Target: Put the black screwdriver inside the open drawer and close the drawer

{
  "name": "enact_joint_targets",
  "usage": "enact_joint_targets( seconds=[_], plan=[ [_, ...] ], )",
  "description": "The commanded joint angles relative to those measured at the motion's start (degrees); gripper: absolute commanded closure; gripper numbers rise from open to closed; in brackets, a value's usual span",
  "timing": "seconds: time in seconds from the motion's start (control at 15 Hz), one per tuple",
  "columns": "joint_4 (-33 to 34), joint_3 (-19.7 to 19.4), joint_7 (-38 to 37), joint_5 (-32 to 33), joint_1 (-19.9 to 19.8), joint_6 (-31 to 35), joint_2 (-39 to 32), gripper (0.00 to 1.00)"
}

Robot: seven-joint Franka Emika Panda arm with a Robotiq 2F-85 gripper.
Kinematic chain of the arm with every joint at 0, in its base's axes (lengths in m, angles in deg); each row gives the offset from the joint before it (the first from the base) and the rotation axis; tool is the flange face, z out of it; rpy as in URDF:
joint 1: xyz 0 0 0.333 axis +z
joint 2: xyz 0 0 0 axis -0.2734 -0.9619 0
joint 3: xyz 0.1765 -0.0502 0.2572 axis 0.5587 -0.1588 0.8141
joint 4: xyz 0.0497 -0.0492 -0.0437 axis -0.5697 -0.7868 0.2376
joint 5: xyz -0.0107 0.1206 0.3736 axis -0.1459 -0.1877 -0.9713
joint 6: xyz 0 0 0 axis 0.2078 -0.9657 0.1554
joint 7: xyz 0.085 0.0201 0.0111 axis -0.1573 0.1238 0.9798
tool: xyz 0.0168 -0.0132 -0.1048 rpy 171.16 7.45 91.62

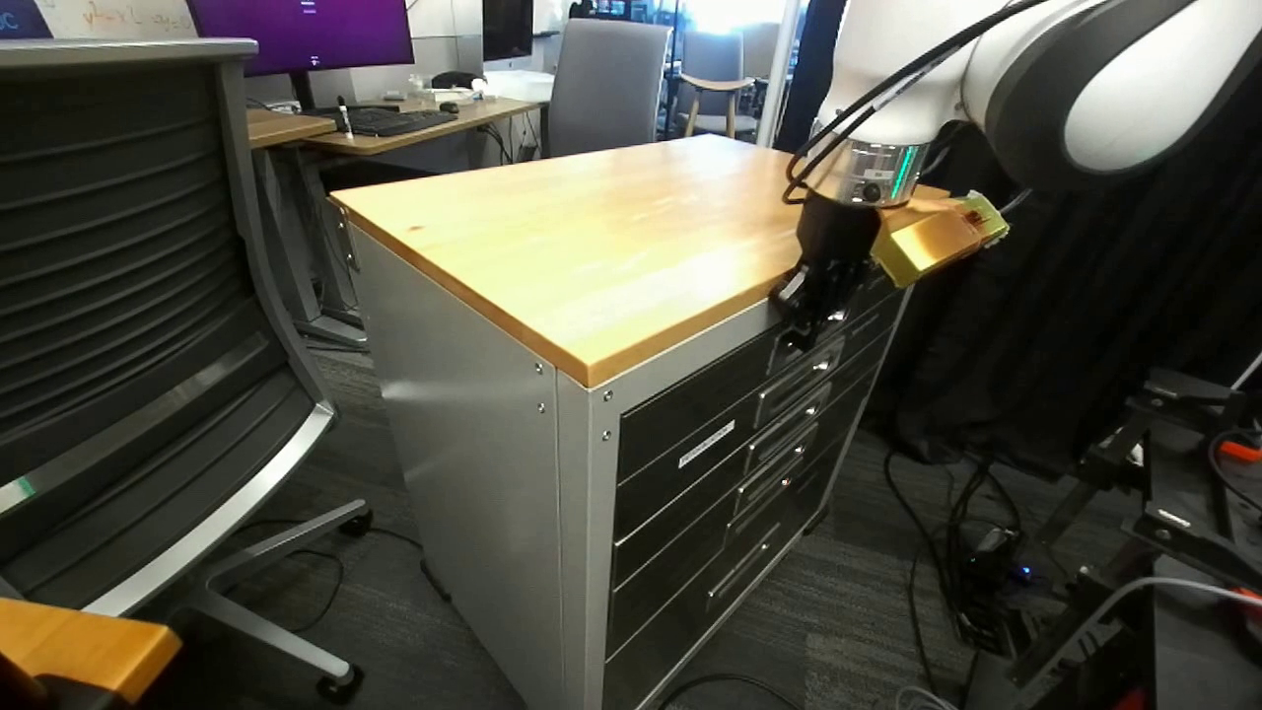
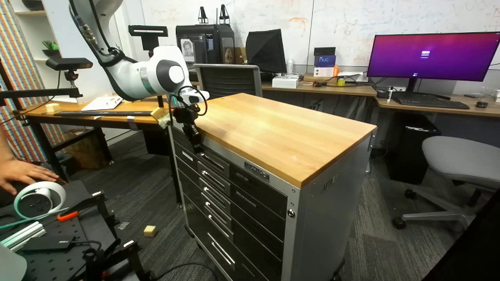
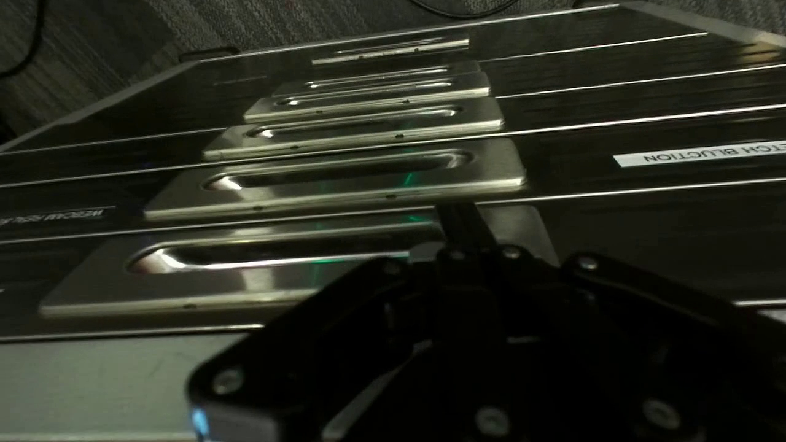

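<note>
Black screwdriver out of view; if you back off crooked, your clenched black gripper (image 3: 456,212) may hook the silver recessed handle (image 3: 270,252), dragging the seemingly flush, wide dark metal top drawer (image 2: 258,190) open.

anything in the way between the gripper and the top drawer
Nothing visible. In the wrist view the gripper, jaws shut, overlaps the handle of the top drawer; whether it touches, I cannot tell.

the top drawer (image 2: 236,177), closed flush, bars any way in, and the gripper (image 3: 465,215) crowds one end of its handle (image 3: 258,267). beside the arm (image 2: 150,80) i see room to pass above the wooden top (image 2: 279,132).
</note>
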Motion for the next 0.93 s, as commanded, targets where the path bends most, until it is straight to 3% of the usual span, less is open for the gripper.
enact_joint_targets(
  seconds=[0.0,0.07,0.27,0.67,0.87],
  plan=[
    [-1.2,-0.6,0.3,0.7,0.7,-1.8,5.5,0.89],
    [-1.8,1.2,3.4,-1.8,-0.7,-5.8,7.8,0.72],
    [-1.4,6.6,13.9,-11.6,-4.4,-19.1,14.3,0.51],
    [8.1,10.4,26.1,-21.5,-6.8,-46.9,23.1,0.05],
    [15.7,11.2,31.2,-22.9,-7.5,-57.3,24.7,0.0]
  ],
)
